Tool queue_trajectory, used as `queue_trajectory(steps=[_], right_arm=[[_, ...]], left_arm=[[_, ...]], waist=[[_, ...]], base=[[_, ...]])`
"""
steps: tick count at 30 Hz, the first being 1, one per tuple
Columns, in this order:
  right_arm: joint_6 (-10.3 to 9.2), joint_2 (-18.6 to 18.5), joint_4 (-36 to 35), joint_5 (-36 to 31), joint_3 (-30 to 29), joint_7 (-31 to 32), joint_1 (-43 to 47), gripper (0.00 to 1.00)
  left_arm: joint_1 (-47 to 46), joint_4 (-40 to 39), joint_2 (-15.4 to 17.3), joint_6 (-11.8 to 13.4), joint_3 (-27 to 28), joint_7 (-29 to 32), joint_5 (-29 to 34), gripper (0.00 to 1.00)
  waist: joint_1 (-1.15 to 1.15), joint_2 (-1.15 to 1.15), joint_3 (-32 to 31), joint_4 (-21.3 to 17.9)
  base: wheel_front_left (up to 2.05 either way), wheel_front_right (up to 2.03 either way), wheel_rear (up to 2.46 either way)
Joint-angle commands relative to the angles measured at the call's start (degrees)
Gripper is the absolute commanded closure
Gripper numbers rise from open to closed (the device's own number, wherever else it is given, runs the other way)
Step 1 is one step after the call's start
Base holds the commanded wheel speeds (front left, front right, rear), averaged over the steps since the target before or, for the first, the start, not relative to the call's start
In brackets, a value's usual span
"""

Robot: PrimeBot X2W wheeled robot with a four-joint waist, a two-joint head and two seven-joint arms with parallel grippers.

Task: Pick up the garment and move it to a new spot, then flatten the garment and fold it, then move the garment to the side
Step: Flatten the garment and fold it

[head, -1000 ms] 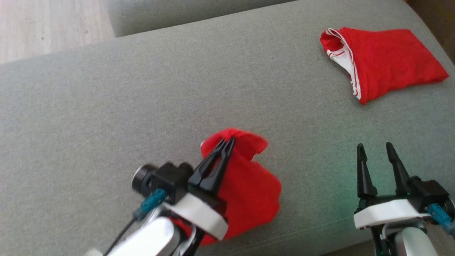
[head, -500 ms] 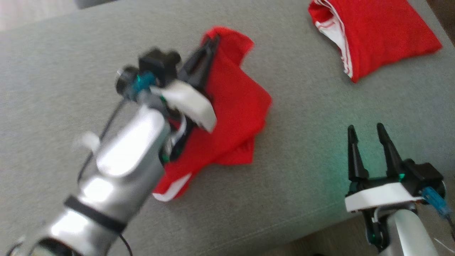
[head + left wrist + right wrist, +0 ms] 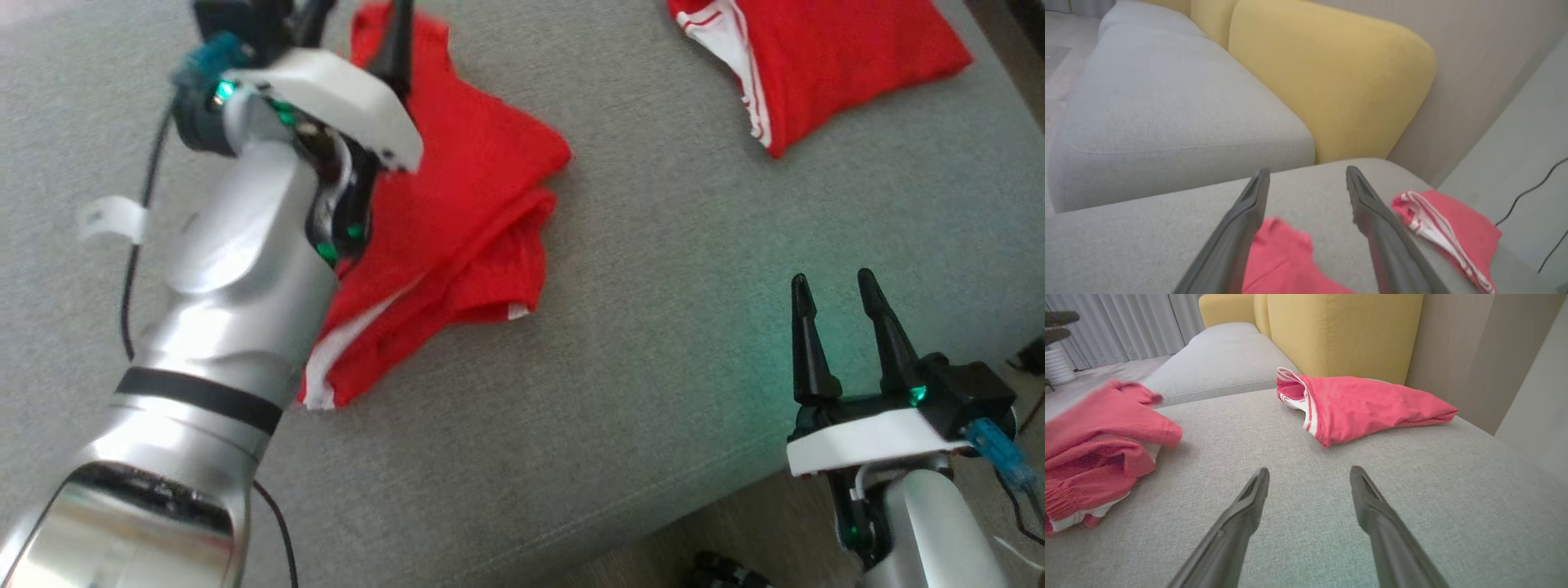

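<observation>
Left gripper (image 3: 1307, 171) is out over the far end of the red garment (image 3: 465, 188), fingers spread wide with nothing between them: cloth under them, none in them. My read is that this is the drop at the new spot, jaws wide so the fabric falls clear instead of snagging. The garment sits left of centre on the grey seat cushion (image 3: 653, 343), partly under my left forearm. It's bunched in loose layers with white trim poking out at the near end, so it's nowhere near flat, and flattening looks like the next job. Right gripper (image 3: 833, 279) hangs near the front edge of the cushion, just as wide and empty. It's well apart from the cloth, parked out of the way, I'd say, yet close enough to come in for the other side. Counting up: two grippers, both open. Two red garments: my heap, and a folded one (image 3: 824, 57) at the far right corner, well clear, which keeps the middle free. I count two grey seat cushions, and two yellow back cushions (image 3: 1331, 81) behind.
</observation>
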Motion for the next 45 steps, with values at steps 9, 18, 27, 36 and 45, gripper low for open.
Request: queue_trajectory(steps=[9,18,27,36,45], right_arm=[[-0.04,-0.43,-2.50,-0.40,-0.88,-0.62,0.28,0.00],[-0.04,-0.43,-3.06,-1.02,-1.91,-0.62,2.42,0.00],[-0.04,-0.43,-3.28,-1.37,-1.89,-0.62,3.13,0.00],[-0.04,-0.43,-3.00,-1.85,-1.15,-0.62,2.46,0.00],[-0.04,-0.43,-2.48,-1.52,-1.15,-0.62,2.52,0.00]], left_arm=[[15.63,-16.50,-0.94,0.96,10.67,-0.69,-0.80,0.00],[38.40,-32.74,-0.44,6.84,8.97,2.42,-5.03,0.00],[54.25,-45.83,3.06,12.52,7.74,7.67,-6.74,0.00],[52.21,-40.21,2.92,11.47,8.40,7.77,-7.98,0.00],[47.40,-32.73,2.51,7.19,9.06,6.65,-9.76,1.00]], waist=[[0.00,0.00,-2.98,4.13],[0.00,0.00,-5.39,6.92],[0.00,0.00,-5.29,8.76],[0.00,0.00,-5.20,8.06],[0.00,0.00,-5.71,6.75]], base=[[0.00,0.00,0.00],[0.00,0.00,0.00],[0.00,0.00,0.00],[0.00,0.00,0.00],[0.00,0.00,0.00]])
